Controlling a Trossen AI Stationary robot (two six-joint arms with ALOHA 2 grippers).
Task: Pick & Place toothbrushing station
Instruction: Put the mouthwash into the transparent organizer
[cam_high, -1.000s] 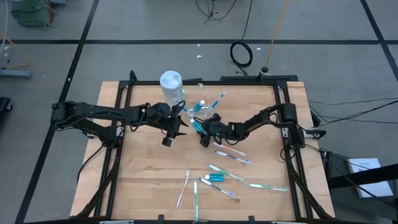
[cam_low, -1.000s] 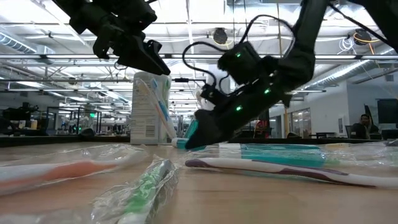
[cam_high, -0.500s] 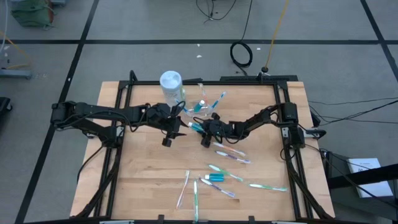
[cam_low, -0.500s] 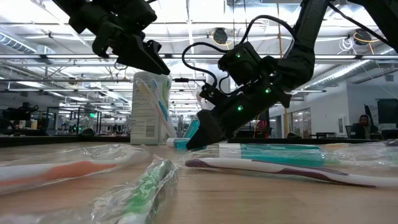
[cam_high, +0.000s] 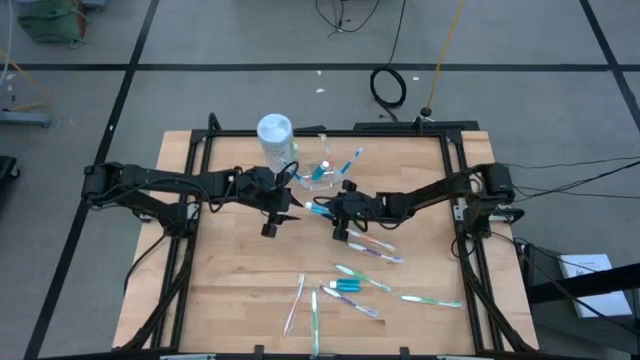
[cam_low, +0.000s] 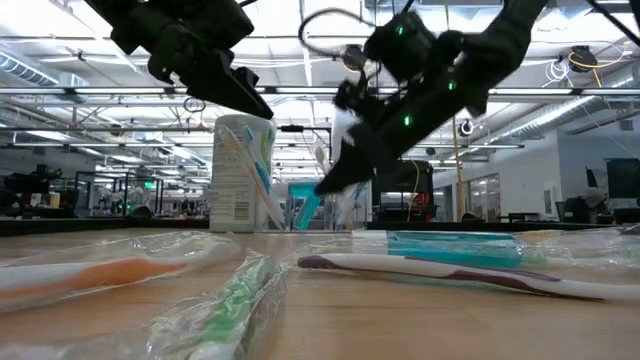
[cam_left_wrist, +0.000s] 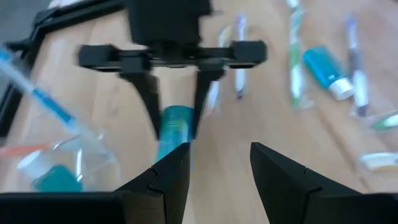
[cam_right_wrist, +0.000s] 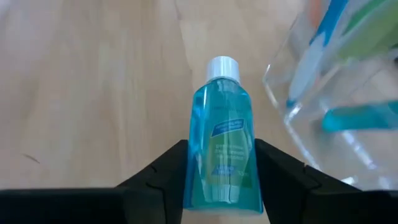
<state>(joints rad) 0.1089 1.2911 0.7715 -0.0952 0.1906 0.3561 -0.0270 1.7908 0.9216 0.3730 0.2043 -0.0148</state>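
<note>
My right gripper (cam_high: 332, 211) is shut on a small teal bottle with a white cap (cam_right_wrist: 221, 146), near the table's middle and above the wood. The bottle also shows in the low view (cam_low: 305, 208) and the left wrist view (cam_left_wrist: 175, 126). My left gripper (cam_high: 272, 207) hangs open and empty (cam_left_wrist: 221, 171) just left of the bottle. A clear holder (cam_high: 326, 170) with a few toothbrushes stands just beyond, resting on its base. Wrapped toothbrushes (cam_high: 368, 247) and a second teal bottle (cam_high: 347, 286) lie flat nearer the front. My right gripper pinches the bottle's lower body (cam_right_wrist: 221, 186) between its two fingers (cam_right_wrist: 166, 177), one on each side. The fingers slant down from the table's right and lie along the bottle, whose cap (cam_right_wrist: 222, 67) points away from them. The bottle is lifted clear of the table and tilted cap-down.
A tall white canister (cam_high: 276, 136) stands at the far left of the holder. More wrapped toothbrushes (cam_high: 430, 299) (cam_high: 296, 305) lie toward the near edge and show close up in the low view (cam_low: 230, 300). Bare wood lies at the table's left.
My right gripper has risen with the teal bottle, which was low over the table and now hangs clear of it, still tilted cap-down. The right arm has also shifted a little toward the table's right.
</note>
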